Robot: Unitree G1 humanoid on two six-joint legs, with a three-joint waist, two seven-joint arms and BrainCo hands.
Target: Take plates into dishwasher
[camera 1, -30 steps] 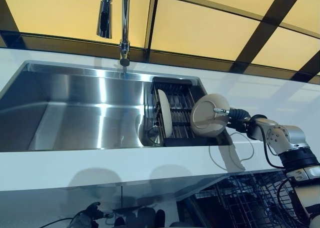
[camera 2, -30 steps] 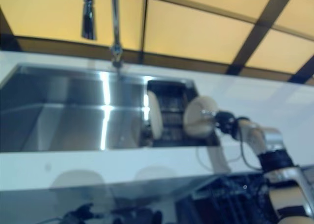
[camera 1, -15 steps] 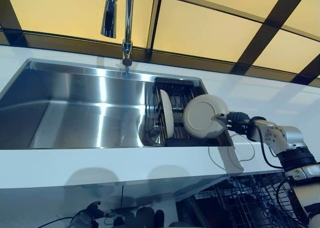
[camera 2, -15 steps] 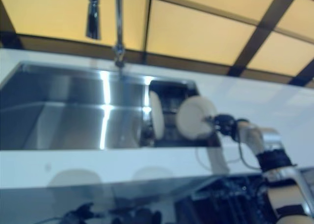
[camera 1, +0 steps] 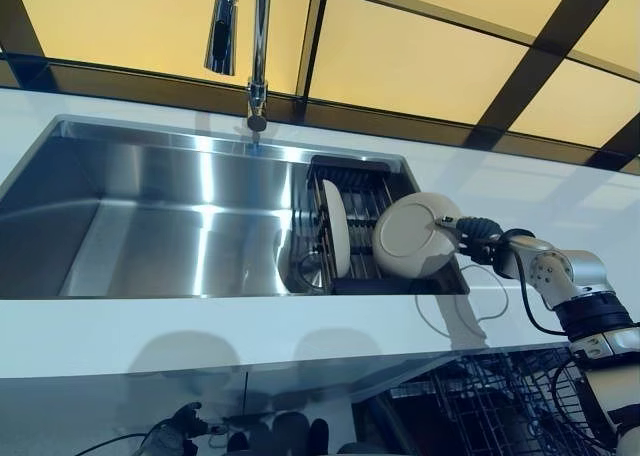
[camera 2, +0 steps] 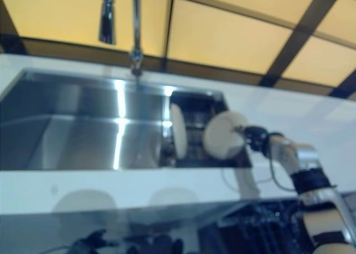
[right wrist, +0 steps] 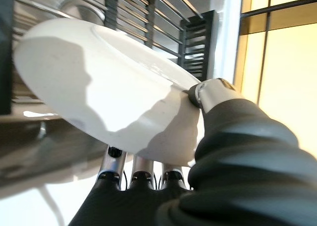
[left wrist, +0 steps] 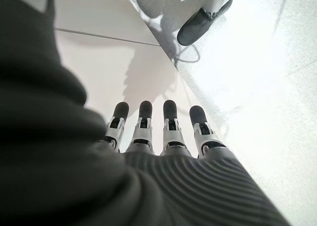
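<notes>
Pinching the rim of a round cream-white plate [camera 1: 415, 236] between thumb and fingers, my right hand [camera 1: 478, 239] holds it tilted on edge over the right end of the stainless steel sink [camera 1: 150, 211], just above the black wire dish rack [camera 1: 350, 191] that sits inside the basin there. In my right wrist view the plate's [right wrist: 99, 87] upper face rests against my fingers [right wrist: 141, 167] while my thumb [right wrist: 210, 93] presses on its underside. I count two plates: the one I grip and a second cream-white plate [camera 1: 333, 228] standing upright in the rack, just beside the first and apart from it. One chrome tap [camera 1: 258, 46] with a hanging spray head rises behind the sink. The white counter [camera 1: 250, 331] runs along the sink's front edge and on past my right arm. Below it, at lower right, the dark wire basket of the dishwasher [camera 1: 490, 401] shows. Behind the counter stand yellow panels [camera 1: 400, 51] divided by dark bars. My left hand [left wrist: 163, 132] hangs low with fingers straight, holding nothing, over pale floor.
</notes>
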